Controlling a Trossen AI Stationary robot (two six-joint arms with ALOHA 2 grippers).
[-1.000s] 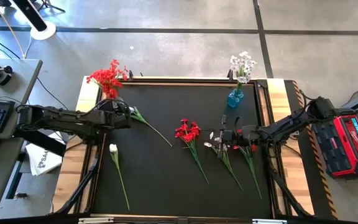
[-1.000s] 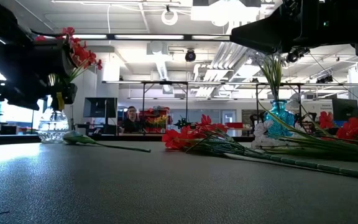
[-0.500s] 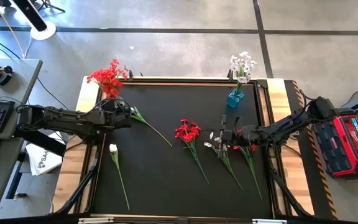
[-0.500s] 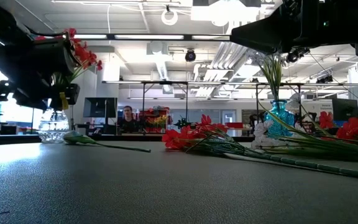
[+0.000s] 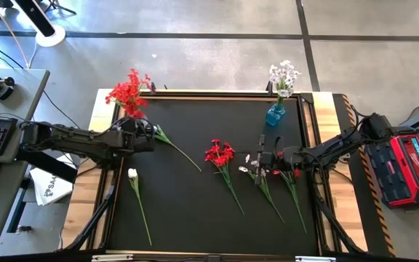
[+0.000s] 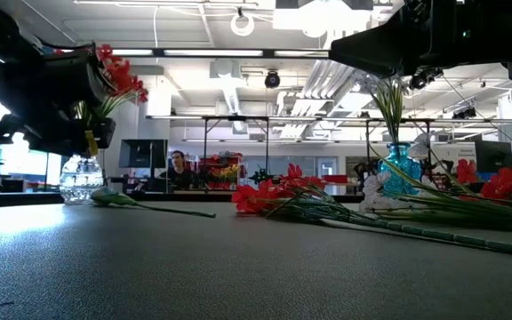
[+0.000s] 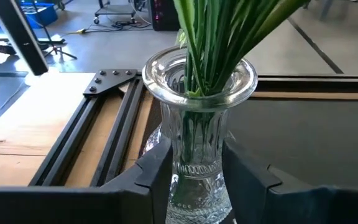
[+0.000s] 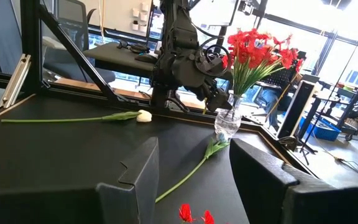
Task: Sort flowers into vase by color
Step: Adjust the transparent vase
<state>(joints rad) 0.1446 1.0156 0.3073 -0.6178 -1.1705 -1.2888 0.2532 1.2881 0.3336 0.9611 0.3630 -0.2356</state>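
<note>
Here the left gripper point(image 7: 194, 180) sits at the surface's point(image 5: 195, 211) far left corner, its fingers point(image 7: 157, 171) closing round the clear vase point(image 7: 199, 124) of red flowers point(image 5: 129, 91), right by the edge rail. The right gripper point(image 5: 262, 164) hovers open over the loose flowers point(image 5: 268, 182) right of centre. A blue vase point(image 5: 275, 114) of white flowers point(image 5: 284, 75) stands at the far edge. A white bud point(image 5: 132, 173) and red spray point(image 5: 219, 153) lie loose; the near middle stays bare.
</note>
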